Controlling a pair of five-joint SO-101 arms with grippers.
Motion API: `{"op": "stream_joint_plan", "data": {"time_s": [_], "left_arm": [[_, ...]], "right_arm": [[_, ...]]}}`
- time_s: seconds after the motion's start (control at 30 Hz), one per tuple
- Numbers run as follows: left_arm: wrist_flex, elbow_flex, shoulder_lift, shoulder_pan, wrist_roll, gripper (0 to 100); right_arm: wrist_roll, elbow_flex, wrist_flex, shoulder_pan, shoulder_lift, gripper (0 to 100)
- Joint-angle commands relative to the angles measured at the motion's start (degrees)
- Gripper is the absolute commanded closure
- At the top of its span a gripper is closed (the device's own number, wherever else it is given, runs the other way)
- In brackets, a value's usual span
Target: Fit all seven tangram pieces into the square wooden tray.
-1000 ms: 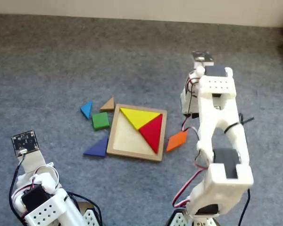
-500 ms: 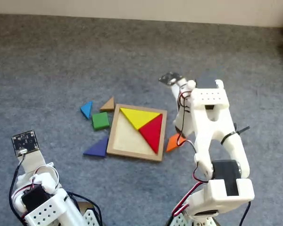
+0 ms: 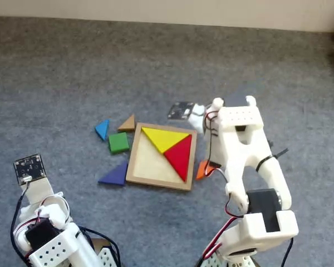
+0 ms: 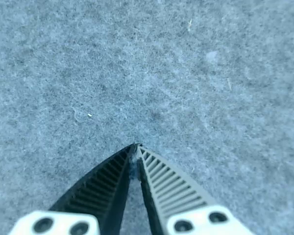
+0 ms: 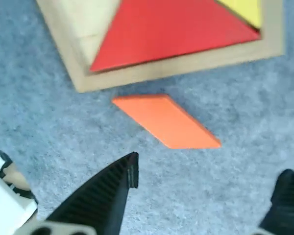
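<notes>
High view: right arm [image 3: 242, 139] has swung in toward the wooden tray [image 3: 132, 161] | right gripper [image 5: 208, 171] spread wide over the orange parallelogram [image 5: 166, 121], which lies just beside the tray | pickup likely next | left gripper [image 4: 136, 147] closed, parked.

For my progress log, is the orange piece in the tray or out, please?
Out: the orange piece lies flat on the carpet beside the tray.

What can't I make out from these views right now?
High view: the right arm covers part of the orange parallelogram, so its full outline is unclear there.
Right wrist view: the frame edges cut off the tray and one finger of the open right hand.
</notes>
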Motion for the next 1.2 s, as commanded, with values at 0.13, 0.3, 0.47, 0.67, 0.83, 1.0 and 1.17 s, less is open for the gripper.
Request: {"op": "stream_joint_plan", "data": {"time_s": [0.13,0.3,0.47,0.67,0.83,1.0,1.17], "left_arm": [[0.53,1.19,-3.56,-0.66,0.0,99],[0.53,1.19,-3.56,-0.75,0.0,99],[0.53,1.19,-3.56,-0.75,0.0,99],[0.62,1.19,-3.56,-0.75,0.0,99],[0.62,1.19,-3.65,-0.84,0.0,99],[0.62,1.19,-3.65,-0.84,0.0,99],[0.62,1.19,-3.65,-0.84,0.0,99]], "right_arm": [[7.91,6.55,-0.57,-3.03,-2.77,57.7],[8.0,11.21,-7.87,-2.86,-2.77,57.7],[8.18,15.34,-12.97,-3.12,-2.77,57.7],[7.91,19.74,-18.24,-3.12,-2.77,58.7],[7.91,20.88,-19.12,-3.12,-2.86,70.7],[7.82,20.35,-19.12,-3.12,-3.21,75.7],[7.82,20.35,-19.03,-3.12,-3.21,76.1]]}}
